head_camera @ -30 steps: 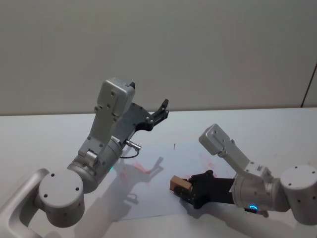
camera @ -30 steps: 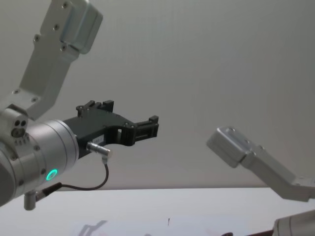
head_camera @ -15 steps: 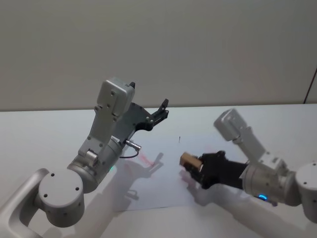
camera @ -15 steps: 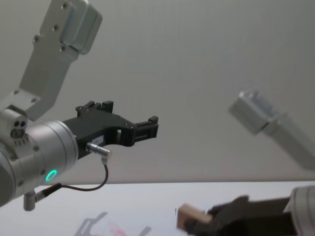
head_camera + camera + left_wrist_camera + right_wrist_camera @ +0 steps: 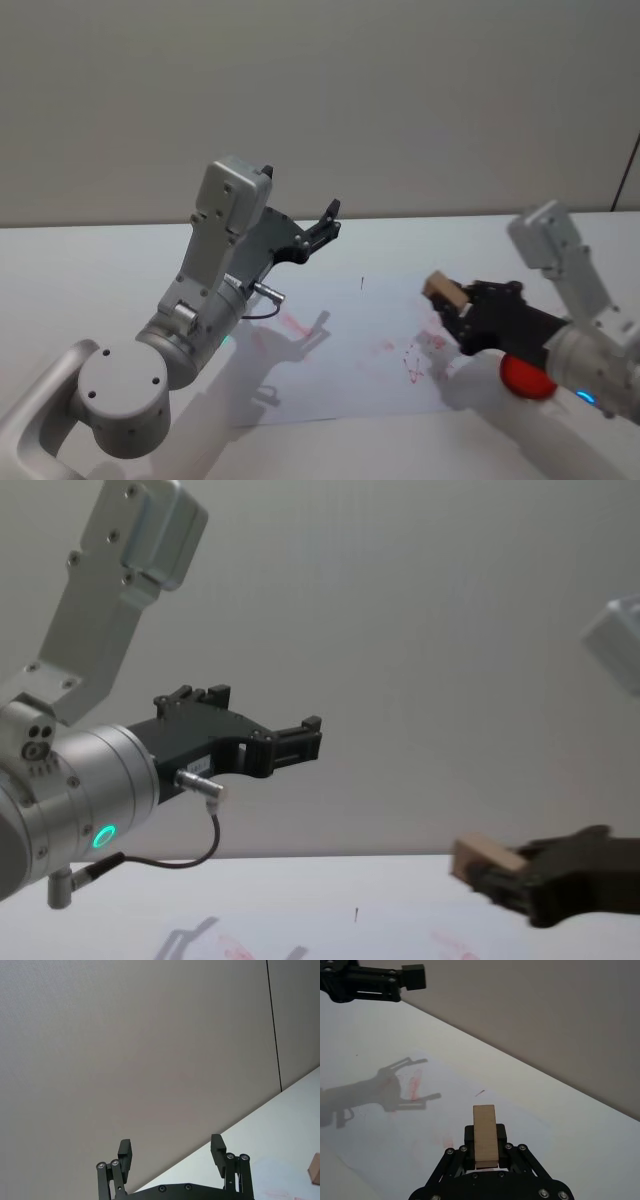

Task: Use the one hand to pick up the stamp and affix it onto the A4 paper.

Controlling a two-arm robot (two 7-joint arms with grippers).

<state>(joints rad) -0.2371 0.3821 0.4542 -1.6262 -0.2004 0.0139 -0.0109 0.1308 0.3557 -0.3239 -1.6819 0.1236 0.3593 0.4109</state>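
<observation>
No text, label, brand or number can be read anywhere. The A4 paper (image 5: 335, 385) on the desk (image 5: 80, 290) bears red marks (image 5: 412, 358), too faint and smudged to make out.

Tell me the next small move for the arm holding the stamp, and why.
Probably move the right gripper further right, away from the A4 paper, to set the stamp down: its jaws clamp the stamp in the air near the sheet's right edge, not touching it. The left gripper hangs raised, open.

White table (image 5: 80, 280) with A4 paper (image 5: 340, 365), red disc (image 5: 526, 379)
</observation>
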